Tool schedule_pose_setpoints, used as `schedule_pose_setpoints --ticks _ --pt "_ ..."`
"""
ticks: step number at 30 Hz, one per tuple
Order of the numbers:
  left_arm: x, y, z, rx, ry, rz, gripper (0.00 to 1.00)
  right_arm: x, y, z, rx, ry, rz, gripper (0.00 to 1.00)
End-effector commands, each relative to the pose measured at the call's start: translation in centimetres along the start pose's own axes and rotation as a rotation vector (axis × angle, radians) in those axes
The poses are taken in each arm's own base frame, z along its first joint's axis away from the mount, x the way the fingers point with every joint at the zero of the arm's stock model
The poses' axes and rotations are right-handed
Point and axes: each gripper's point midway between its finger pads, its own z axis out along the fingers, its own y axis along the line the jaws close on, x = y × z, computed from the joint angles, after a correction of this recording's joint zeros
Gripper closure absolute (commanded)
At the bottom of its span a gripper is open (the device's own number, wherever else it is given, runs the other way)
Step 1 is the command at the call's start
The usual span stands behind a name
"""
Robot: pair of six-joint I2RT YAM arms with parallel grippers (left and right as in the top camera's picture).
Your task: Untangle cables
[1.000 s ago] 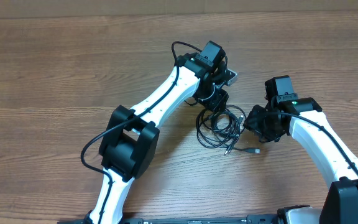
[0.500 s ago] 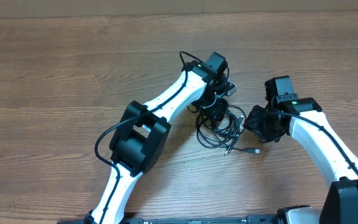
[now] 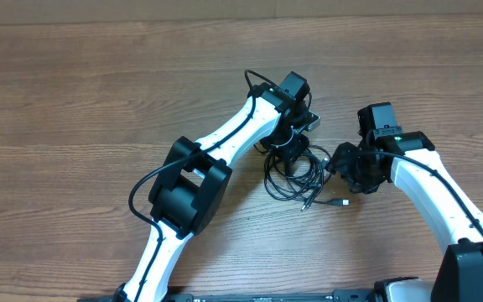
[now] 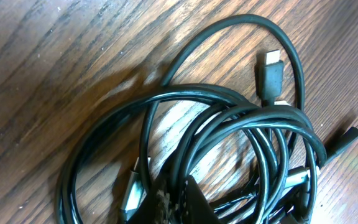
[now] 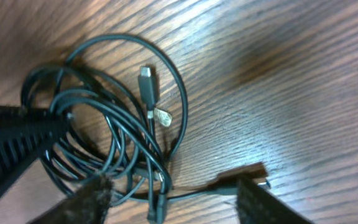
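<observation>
**Cables and both grippers, seen from above and from each wrist.** The cables (image 3: pixel 293 174) lie as one tangle of thin black loops on the wooden table (image 3: pixel 74 101), near its middle, between the two arms. In the left wrist view the cables (image 4: pixel 229 124) overlap in several rings, with a black plug (image 4: pixel 271 71) resting inside the outermost loop. In the right wrist view the cables (image 5: pixel 110 124) show the same plug (image 5: pixel 145 78) within the coil, and one strand trails out toward the lower right. The left gripper (image 3: pixel 292 155) stands on the far edge of the tangle. Its tips (image 4: pixel 176 202) are pressed together among the strands, and whether a strand is pinched between them cannot be told. The right gripper (image 3: pixel 339 166) sits just beside the tangle's right edge. Its fingers (image 5: pixel 86 202) stand wide apart and grasp nothing, the trailing strand lying on the table between them.
</observation>
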Motion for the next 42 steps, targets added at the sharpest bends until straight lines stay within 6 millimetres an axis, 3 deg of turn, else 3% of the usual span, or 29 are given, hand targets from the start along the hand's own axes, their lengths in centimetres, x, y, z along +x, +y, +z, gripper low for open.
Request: schedule_pose_setpoints --ticks 1,7,9,12,18,20,22,30,31,34,38,42 --pt "-0.7 -1.3 -0.8 0.031 -0.019 0.001 0.96 0.0 0.2 0.1 -0.011 0.009 0.004 0.30" --pt "-3.9 -4.1 -7.2 0.060 -0.155 0.055 0.96 0.0 0.5 0.1 -0.029 0.011 0.002 0.22" --pt "-4.9 -5.1 -9.9 0.059 -0.211 0.079 0.96 0.0 1.5 0.0 -0.083 0.017 -0.005 0.21" --pt "-5.2 -6.0 -11.6 0.058 -0.246 0.098 0.96 -0.1 3.2 -0.2 -0.165 0.026 -0.017 0.21" --pt "-4.2 -6.5 -11.8 0.077 -0.213 0.089 0.96 -0.6 4.5 -0.4 -0.230 0.016 -0.033 0.27" --pt "-3.9 -7.1 -11.9 0.112 -0.206 0.089 0.96 -0.9 3.9 -0.3 -0.199 -0.005 -0.029 0.41" --pt "-3.9 -7.7 -12.2 0.156 -0.210 0.090 0.96 -1.5 2.9 -0.2 -0.141 -0.039 0.014 0.43" --pt "-3.7 -7.7 -13.3 0.181 -0.220 0.081 0.96 -1.9 2.1 -0.1 -0.099 -0.059 0.156 0.40" --pt "-3.8 -7.2 -13.4 0.170 -0.221 0.072 0.96 -1.7 3.1 -0.2 -0.151 -0.038 0.137 0.30" --pt "-3.6 -6.2 -13.4 0.130 -0.214 0.056 0.96 -1.1 5.1 -0.6 -0.255 0.002 0.023 0.25" --pt "-3.4 -4.7 -13.4 0.066 -0.206 0.037 0.96 -1.5 5.8 -1.5 -0.278 -0.019 -0.048 0.17" --pt "-3.3 -3.9 -13.3 0.019 -0.202 0.030 0.96 -2.1 6.5 -3.2 -0.299 -0.060 -0.095 0.16"
